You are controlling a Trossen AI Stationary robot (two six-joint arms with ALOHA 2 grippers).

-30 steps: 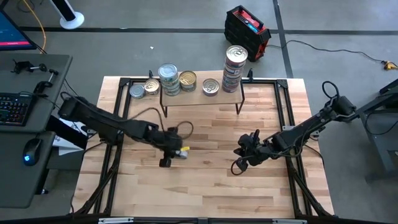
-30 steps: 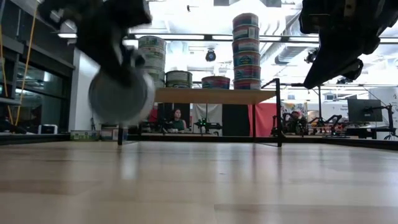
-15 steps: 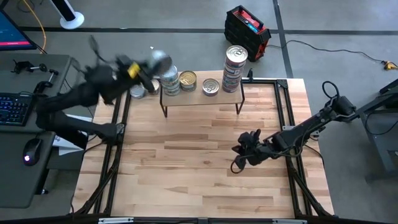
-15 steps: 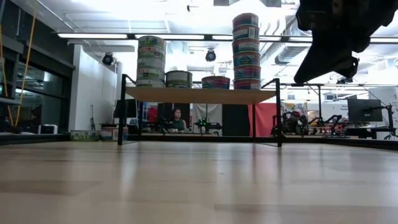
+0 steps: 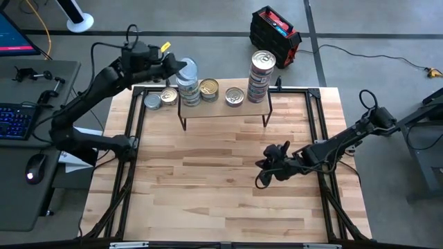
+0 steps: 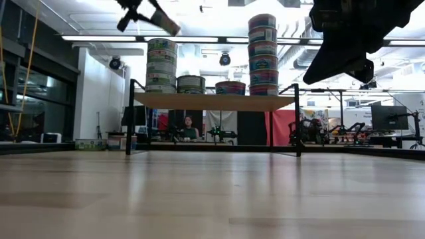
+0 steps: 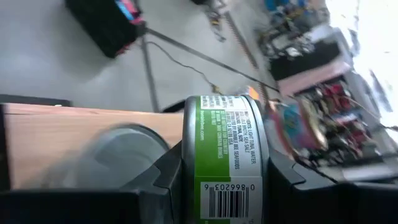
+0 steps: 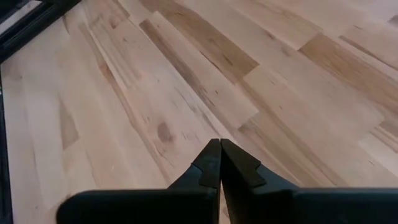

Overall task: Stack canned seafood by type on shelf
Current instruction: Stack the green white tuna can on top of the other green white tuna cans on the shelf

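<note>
My left gripper (image 5: 177, 67) is up in the air over the shelf's left end, shut on a green-labelled seafood tin (image 7: 225, 155) with a silver lid (image 5: 187, 67). In the low view that tin (image 6: 164, 24) hangs tilted above the left stack of tins (image 6: 162, 65). The shelf (image 5: 221, 107) stands at the table's far edge. On its board rest the left stack (image 5: 188, 90), a gold-lidded tin (image 5: 209, 88), another tin (image 5: 234, 95) and a tall stack (image 5: 261, 72). Two tins (image 5: 159, 98) sit on the table left of it. My right gripper (image 5: 263, 166) is shut above the bare table, right of centre. My left gripper pinches the tin between its two fingers, one finger (image 7: 166, 177) at each flat end, the green labelled side (image 7: 211, 186) facing the wrist camera. The fingers reach toward the shelf from the table's left side, slanting a little downward. The tin is lifted clear and tilted.
Black frame rails (image 5: 135, 124) run along the table's sides. A desk with a keyboard (image 5: 15, 119) and mouse stands left of the table, and a black-and-red case (image 5: 275, 34) lies on the floor beyond it. Bare wood (image 5: 221, 200) fills the near half.
My left gripper has carried the tin up from just above the table's left-centre, swung it toward the far left corner and then right toward the shelf's left stack. The wrist has rolled, so the tin has turned about. The grip has stayed shut on it.
</note>
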